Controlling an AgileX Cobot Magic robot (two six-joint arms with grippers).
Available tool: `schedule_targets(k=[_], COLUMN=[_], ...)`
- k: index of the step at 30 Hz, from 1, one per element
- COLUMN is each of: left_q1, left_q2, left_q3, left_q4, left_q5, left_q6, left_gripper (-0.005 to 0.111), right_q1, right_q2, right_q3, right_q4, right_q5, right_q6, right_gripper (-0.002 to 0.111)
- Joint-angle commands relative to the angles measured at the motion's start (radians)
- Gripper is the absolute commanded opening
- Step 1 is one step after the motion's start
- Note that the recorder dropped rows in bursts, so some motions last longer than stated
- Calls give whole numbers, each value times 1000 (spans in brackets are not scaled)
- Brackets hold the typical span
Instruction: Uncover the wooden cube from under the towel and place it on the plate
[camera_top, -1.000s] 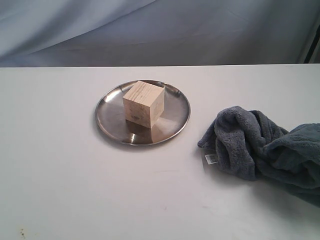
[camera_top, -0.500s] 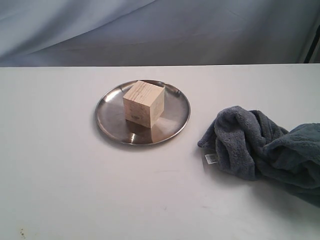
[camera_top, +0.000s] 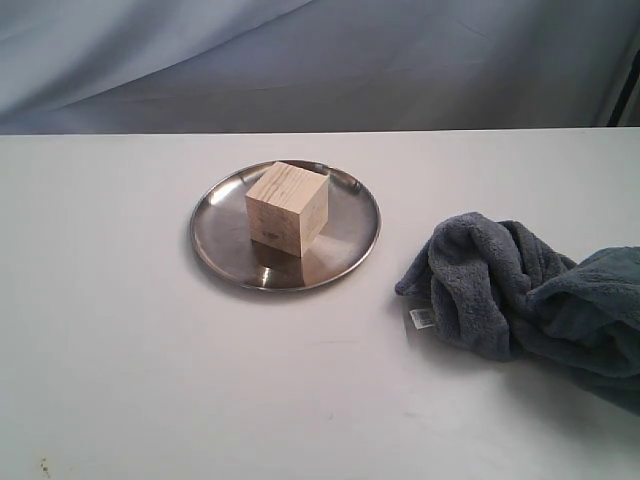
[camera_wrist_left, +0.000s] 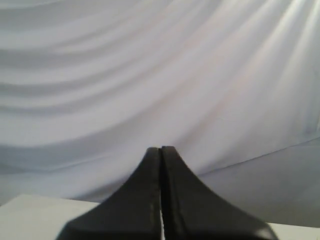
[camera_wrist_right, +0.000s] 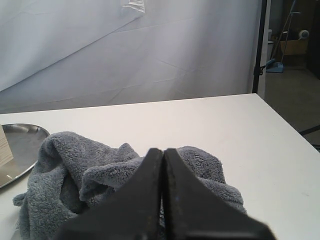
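The left pincer (camera_wrist_left: 160, 150) shows only in its own wrist view, where its two dark fingers are pressed flat together with just a hairline seam between them and nothing caught in it; behind it hangs a pale draped backdrop (camera_wrist_left: 150, 75), and a corner of the white bench (camera_wrist_left: 35, 212) shows beside it. In the exterior view the bench (camera_top: 120, 380) is bare on its left side. Left of the middle lies the plate (camera_top: 222, 240), round and shiny, flat on the bench. The wooden cube (camera_top: 287, 208) sits on the plate, roughly at its centre, resting on one face with a corner turned toward the camera, its grain lines clear on top and its reflection showing in the metal below. Well apart from the plate, on the right, the towel (camera_top: 520, 295) lies bunched in a blue-grey heap that runs off the right edge of the view, its small white tag (camera_top: 421, 317) at the near left end. The right pincer (camera_wrist_right: 162, 152), seen in its wrist view, has its fingers closed tight against each other with no cloth visible between them; the towel (camera_wrist_right: 65, 170) lies crumpled just beyond it, and the plate's rim (camera_wrist_right: 20, 145) shows past the towel.
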Motion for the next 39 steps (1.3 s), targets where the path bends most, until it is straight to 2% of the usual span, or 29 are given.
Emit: schedule_targets(k=[1,10,39], left_q1=[3,3,3], left_q2=[-3,-3,-3], left_q3=[58,58,58], left_q4=[-4,20,22], left_q5=[45,360,342], left_q6=[13,35,36], left_gripper=[0,0,0], right_q1=[0,0,0], right_q2=[-6,-6,-6], right_q3=[3,3,3], right_q4=[5,5,5], right_q5=[12,12,12], right_q6=[4,4,4], right_gripper=[3,3,3])
